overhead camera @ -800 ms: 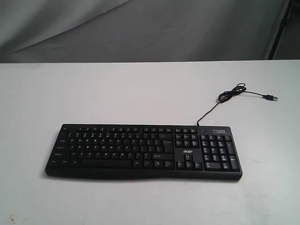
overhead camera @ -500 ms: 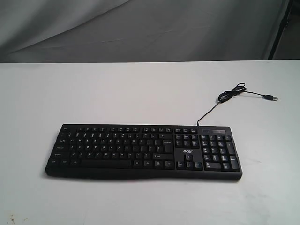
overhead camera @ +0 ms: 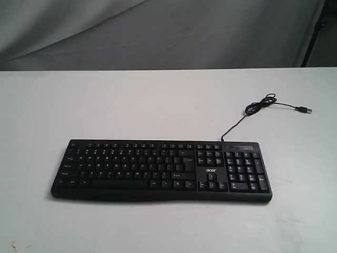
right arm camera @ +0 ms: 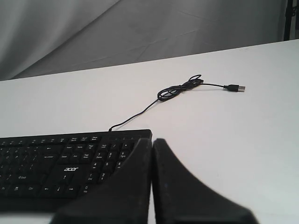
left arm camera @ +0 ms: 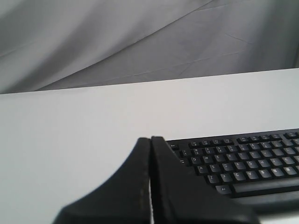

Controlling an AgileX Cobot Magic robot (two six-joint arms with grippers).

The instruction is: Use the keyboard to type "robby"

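Observation:
The black keyboard [overhead camera: 161,169] with white legends and an acer logo lies flat on the white table, its thin USB cable [overhead camera: 261,104] coiled behind its right end. Neither arm appears in the exterior view. In the left wrist view my left gripper [left arm camera: 150,139] is shut and empty, hovering off the keyboard's [left arm camera: 243,161] left end, short of the keys. In the right wrist view my right gripper [right arm camera: 152,140] is also shut with nothing held, near the number pad end of the keyboard [right arm camera: 65,165]; its fingers hide part of that end.
The white table [overhead camera: 158,100] stretches wide around the keyboard, with a grey cloth backdrop [overhead camera: 158,31] behind its far edge. The cable's loose USB plug [right arm camera: 235,87] rests on the table beyond the right end. A dark stand leg [overhead camera: 314,31] is at the far right.

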